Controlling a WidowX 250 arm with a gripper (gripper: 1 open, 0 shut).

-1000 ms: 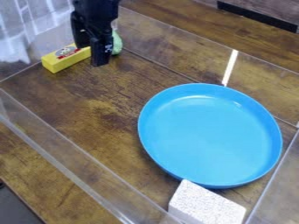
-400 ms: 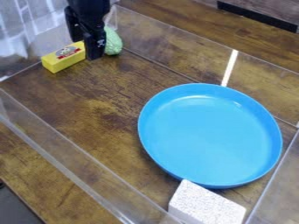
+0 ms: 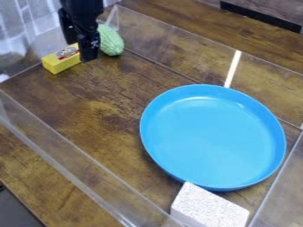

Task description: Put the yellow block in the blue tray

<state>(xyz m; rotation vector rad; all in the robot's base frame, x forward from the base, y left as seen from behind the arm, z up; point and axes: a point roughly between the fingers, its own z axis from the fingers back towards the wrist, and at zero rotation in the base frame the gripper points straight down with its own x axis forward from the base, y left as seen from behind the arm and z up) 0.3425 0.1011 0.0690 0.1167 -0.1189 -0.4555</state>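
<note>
The yellow block (image 3: 59, 61) is a small flat bar lying on the wooden table at the upper left, with a reddish mark on its top. My black gripper (image 3: 78, 53) hangs pointing down right over the block's right end, open, with nothing held; its fingers hide that end of the block. Whether the fingers touch the block I cannot tell. The blue tray (image 3: 268, 164) is a large round shallow dish at the right of the table, with nothing in it, well away from the gripper.
A green bumpy oval object (image 3: 110, 39) lies just right of the gripper. A white speckled foam-like block (image 3: 208, 207) sits at the tray's near edge. Clear plastic walls (image 3: 53, 168) surround the wooden table.
The gripper has slid left, away from the green object, which now shows more, and now stands over the yellow block's right end. Its jaws stay open.
</note>
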